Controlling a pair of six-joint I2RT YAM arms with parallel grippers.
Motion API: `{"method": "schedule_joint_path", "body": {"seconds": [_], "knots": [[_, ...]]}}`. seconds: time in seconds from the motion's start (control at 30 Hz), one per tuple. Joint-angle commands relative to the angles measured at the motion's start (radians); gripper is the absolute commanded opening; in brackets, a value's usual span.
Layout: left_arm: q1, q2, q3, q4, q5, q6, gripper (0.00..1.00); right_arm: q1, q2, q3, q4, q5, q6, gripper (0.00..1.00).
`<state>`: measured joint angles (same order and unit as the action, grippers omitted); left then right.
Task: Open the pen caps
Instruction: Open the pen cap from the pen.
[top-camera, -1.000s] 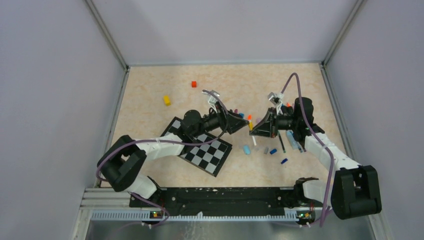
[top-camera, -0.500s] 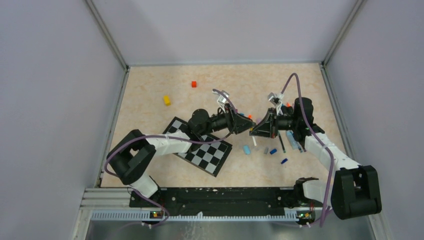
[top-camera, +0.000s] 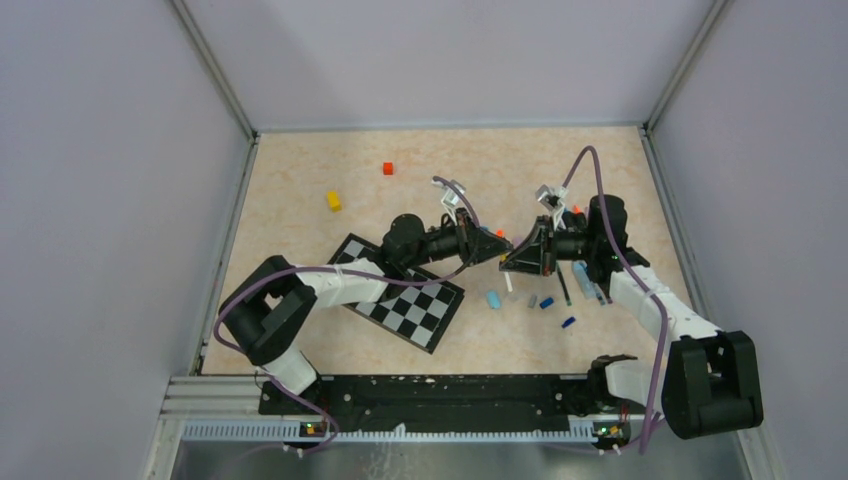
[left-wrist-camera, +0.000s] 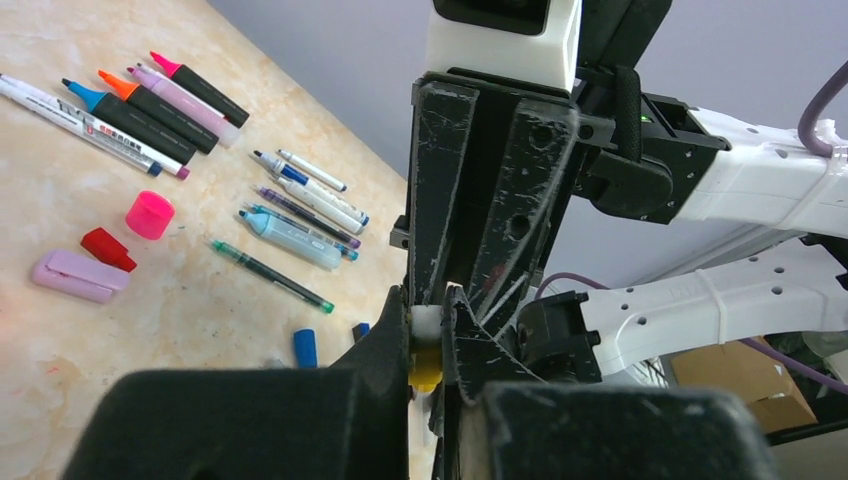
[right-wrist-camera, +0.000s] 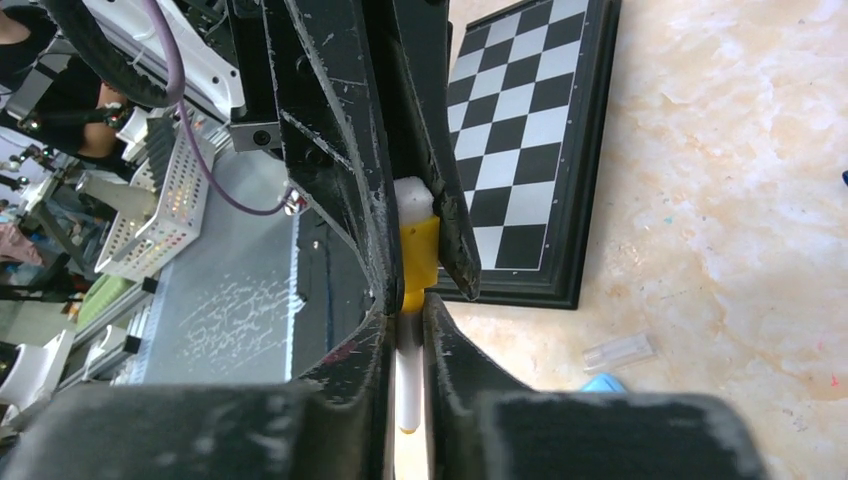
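Left hand (left-wrist-camera: 427, 328) — open before — now clamps the yellow cap (right-wrist-camera: 420, 255); right hand (right-wrist-camera: 405, 320) grips the pen (right-wrist-camera: 405, 385).

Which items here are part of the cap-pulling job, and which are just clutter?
Job:
- yellow cap, clamped by left gripper
- white pen body, clamped by right gripper
- loose pink cap, red cap, lilac cap, blue cap
- uncapped markers

Lying about:
- chessboard
- orange-red cube
- yellow block
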<state>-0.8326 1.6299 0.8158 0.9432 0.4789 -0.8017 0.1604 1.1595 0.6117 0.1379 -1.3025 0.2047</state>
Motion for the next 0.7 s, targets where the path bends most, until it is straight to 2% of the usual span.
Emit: {"method": "schedule_joint_path", "body": {"seconds": [0.0, 0.03, 0.1, 0.33, 0.37, 0.4, 0.43, 0.53, 0.67], "knots": [[-0.001, -0.043, 0.038, 0.001, -0.038, 0.041, 0.00, 0.005, -0.021, 0.034, 0.032, -0.021, -0.020, 0.19], [0.005, -0.050, 0.038, 0.003, -0.051, 0.043, 0.00, 0.006, -0.023, 0.031, 0.034, -0.027, -0.021, 0.24], [0.015, -0.057, 0.042, 0.017, -0.061, 0.042, 0.00, 0.005, -0.021, 0.027, 0.033, -0.029, -0.023, 0.27], [0.023, -0.045, 0.059, 0.065, -0.068, 0.026, 0.00, 0.007, -0.014, 0.022, 0.056, -0.026, 0.001, 0.29], [0.024, -0.045, 0.057, 0.076, -0.070, 0.023, 0.00, 0.009, -0.014, 0.021, 0.058, -0.026, 0.003, 0.26], [0.023, -0.046, 0.055, 0.081, -0.071, 0.021, 0.00, 0.009, -0.012, 0.022, 0.060, -0.027, 0.003, 0.17], [0.025, -0.047, 0.055, 0.085, -0.072, 0.021, 0.00, 0.010, -0.014, 0.022, 0.062, -0.026, 0.005, 0.00], [0.038, -0.051, 0.064, 0.098, -0.073, 0.015, 0.00, 0.010, -0.014, 0.037, 0.047, -0.037, -0.012, 0.00], [0.138, -0.088, 0.104, 0.122, -0.092, -0.021, 0.00, 0.012, -0.012, 0.036, 0.009, -0.044, -0.038, 0.00]]}}
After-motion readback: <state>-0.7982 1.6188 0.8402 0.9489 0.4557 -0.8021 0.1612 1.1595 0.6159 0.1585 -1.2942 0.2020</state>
